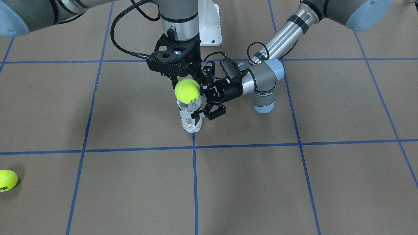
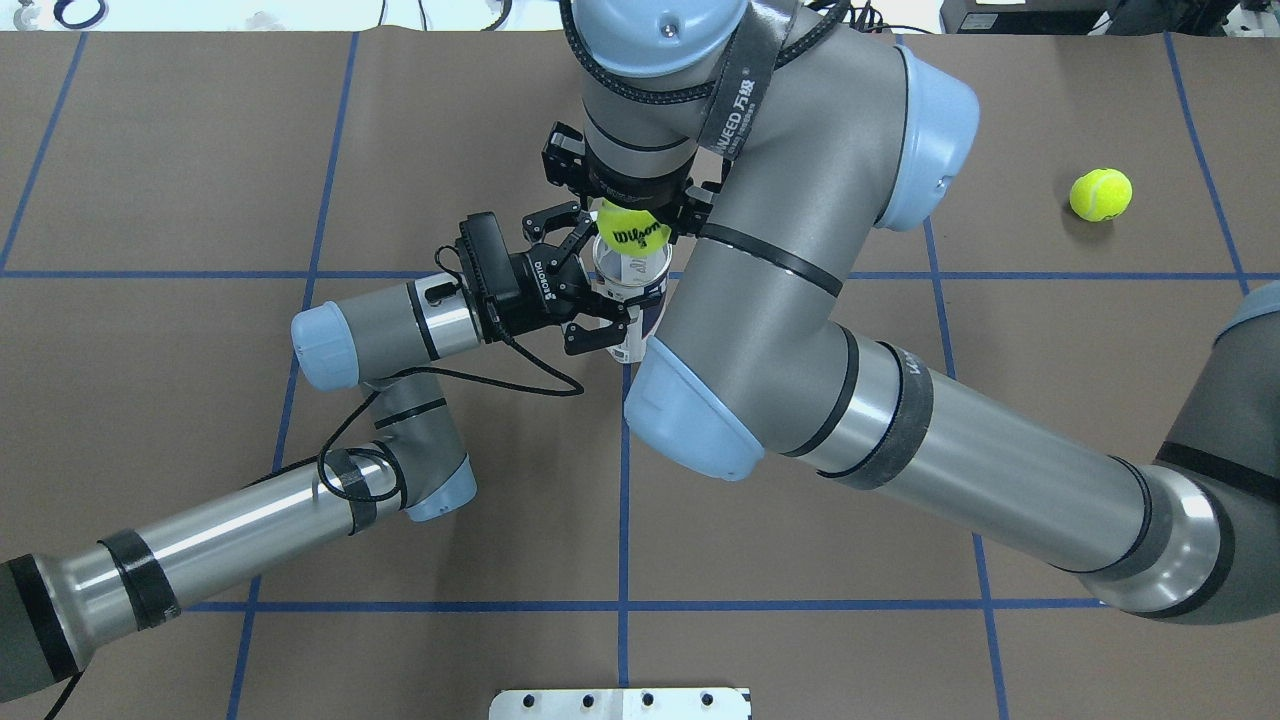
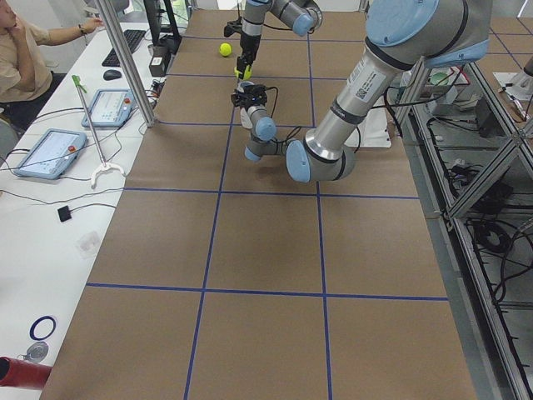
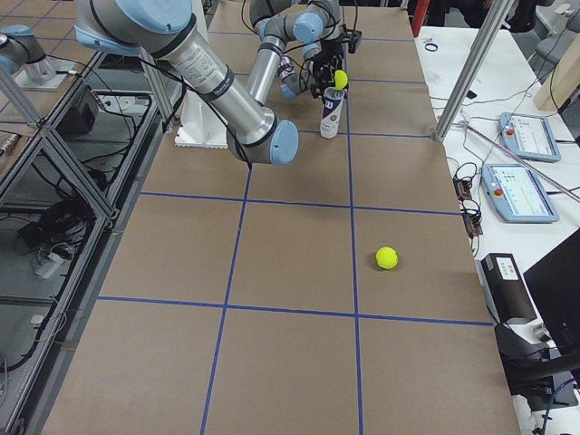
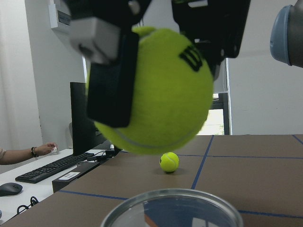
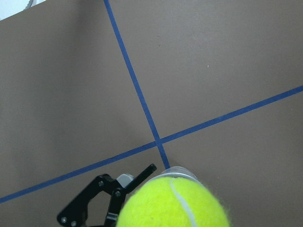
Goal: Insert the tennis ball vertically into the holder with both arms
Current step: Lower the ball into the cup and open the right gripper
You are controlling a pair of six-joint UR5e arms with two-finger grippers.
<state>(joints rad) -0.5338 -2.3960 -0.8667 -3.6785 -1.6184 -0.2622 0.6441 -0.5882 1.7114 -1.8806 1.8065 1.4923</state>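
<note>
You see right gripper (image 1: 186, 85) pointing down, fingers clamped on tennis ball (image 1: 187, 90). Ball hangs just above open metal rim of holder (image 1: 191, 119), small gap between. Holder upright on table (image 1: 294, 182) near centre grid crossing. Left gripper (image 2: 612, 285) horizontal at holder's left side, jaws spread wide around holder. Spare ball (image 2: 1100, 194) well apart, far right

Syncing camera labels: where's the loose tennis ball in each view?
Front-facing: loose ball bottom-left edge.
Overhead: loose ball upper right.
Exterior left: loose ball top, far end.
Exterior right: loose ball centre-right.
Left wrist: loose ball centre, behind held ball.
Right wrist: not in view.
Shared landmark: holder.
</note>
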